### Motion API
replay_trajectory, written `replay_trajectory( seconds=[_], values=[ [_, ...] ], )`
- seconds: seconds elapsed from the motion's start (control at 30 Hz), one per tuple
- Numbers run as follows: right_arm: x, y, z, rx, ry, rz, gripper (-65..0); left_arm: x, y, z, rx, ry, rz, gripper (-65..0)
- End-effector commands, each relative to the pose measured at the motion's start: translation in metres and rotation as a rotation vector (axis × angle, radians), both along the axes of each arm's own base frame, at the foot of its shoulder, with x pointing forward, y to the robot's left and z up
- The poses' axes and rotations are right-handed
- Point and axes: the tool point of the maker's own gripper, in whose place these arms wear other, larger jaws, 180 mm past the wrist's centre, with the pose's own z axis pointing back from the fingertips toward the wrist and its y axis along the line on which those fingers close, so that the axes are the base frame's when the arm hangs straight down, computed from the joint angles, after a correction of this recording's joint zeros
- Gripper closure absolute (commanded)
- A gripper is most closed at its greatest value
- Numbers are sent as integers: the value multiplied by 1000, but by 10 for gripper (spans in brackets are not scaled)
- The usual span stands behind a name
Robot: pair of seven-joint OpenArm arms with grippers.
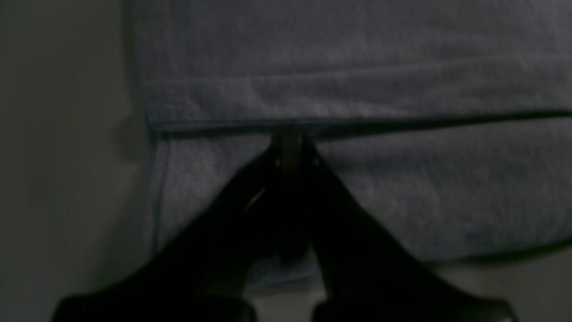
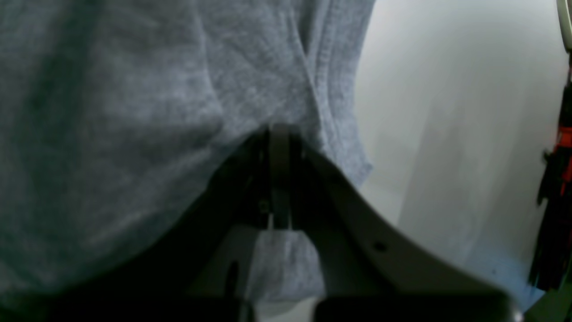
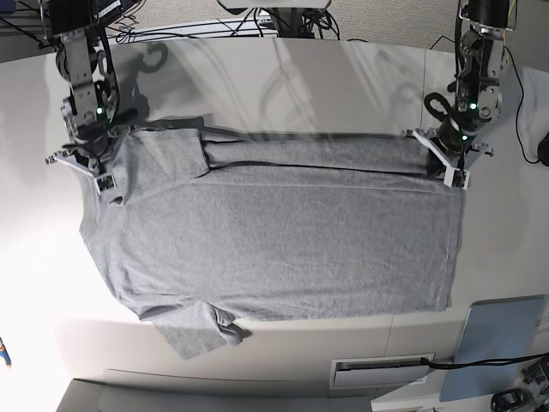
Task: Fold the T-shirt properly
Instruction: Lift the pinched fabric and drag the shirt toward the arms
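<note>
Left wrist view: I am watching the left gripper (image 1: pixel 290 147) biting with its fingers together on the hemmed edge of the T-shirt (image 1: pixel 357 80), right at a dark fold line. The picture is dim, so I am unsure how many layers it is holding; if only the top one, the layers may be separating as I lift.

Right wrist view: the right gripper (image 2: pixel 279 138) is pinching the grey cloth just beside a ribbed, stitched edge (the collar, I think). The bite is looking shallow, so the fabric could be slipping out under tension.

Base view: the T-shirt (image 3: pixel 283 249) is lying across the middle of the tabletop (image 3: pixel 283 77), its far long side held up and partly folded inward. Both grippers, left (image 3: pixel 455 167) and right (image 3: pixel 94 167), are clamped at the far corners of the shirt. If I am pulling unevenly, the fold may be skewing. The near sleeve is crumpled toward the tabletop's near edge, and dragging could be bunching it further.
</note>
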Motion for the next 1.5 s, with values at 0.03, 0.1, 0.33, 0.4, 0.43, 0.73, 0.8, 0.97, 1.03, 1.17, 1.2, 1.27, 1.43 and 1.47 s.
replay_trajectory(
  seconds=[0.03,0.1,0.33,0.4,0.43,0.73,0.8,0.97,1.03,1.17,1.2,1.27,1.43,1.47],
  values=[
    [-21,-1,-6,-6,63,7,0,-39,15,-23,60,153,-3,0],
    [-33,2,-5,-18,74,27,0,-55,16,-27,69,179,-13,0],
    [-77,11,-12,-39,138,64,0,-109,6,-33,58,262,-81,0],
    [-91,9,-13,-72,153,67,0,-129,3,-34,50,294,-102,0],
    [-98,7,-12,-91,158,70,0,-138,3,-34,45,309,-112,0],
    [-137,-12,8,-134,139,61,0,-178,5,-14,24,341,-195,0],
    [-141,-15,11,-139,143,56,0,-176,7,-8,29,327,-201,0],
    [-146,-14,10,-137,151,60,0,-168,10,6,44,293,-210,0],
    [-143,-12,13,-133,137,68,0,-162,10,13,50,269,-215,0],
    [-130,-3,28,-129,77,74,0,-144,8,32,66,191,-215,0],
    [-125,-1,34,-127,49,72,0,-139,9,38,72,170,-215,0],
    [-113,2,51,-128,-17,72,0,-127,12,52,91,121,-212,0],
    [-78,-6,94,-159,-170,60,0,-84,32,87,109,-26,-114,-34],
    [-72,-9,99,-166,-182,65,-19,-73,35,93,113,-57,-96,-103]
  ],
)
